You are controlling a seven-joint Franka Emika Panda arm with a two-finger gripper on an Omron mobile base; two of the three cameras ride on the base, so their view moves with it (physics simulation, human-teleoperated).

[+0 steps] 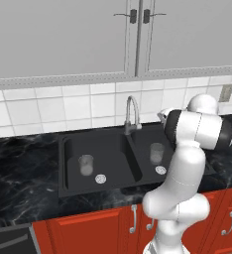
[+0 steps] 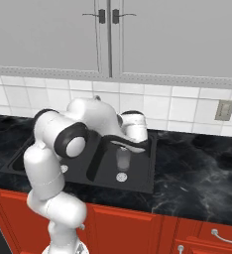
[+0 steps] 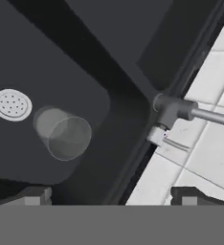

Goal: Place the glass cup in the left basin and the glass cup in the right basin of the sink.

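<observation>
One glass cup (image 1: 86,164) stands upright in the left basin (image 1: 73,171), the other glass cup (image 1: 156,153) in the right basin (image 1: 143,144) near its drain. The gripper (image 3: 111,196) hangs above the right basin, spread wide and empty. Both cups look light, rigid, slick and breakable; a gentle pinch across the rim or mid-wall would likely suit.

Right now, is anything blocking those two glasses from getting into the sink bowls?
Nothing visible does. One glass cup already stands in the left basin, the other glass cup in the right basin. The gripper hangs above the right one, holding nothing.
</observation>
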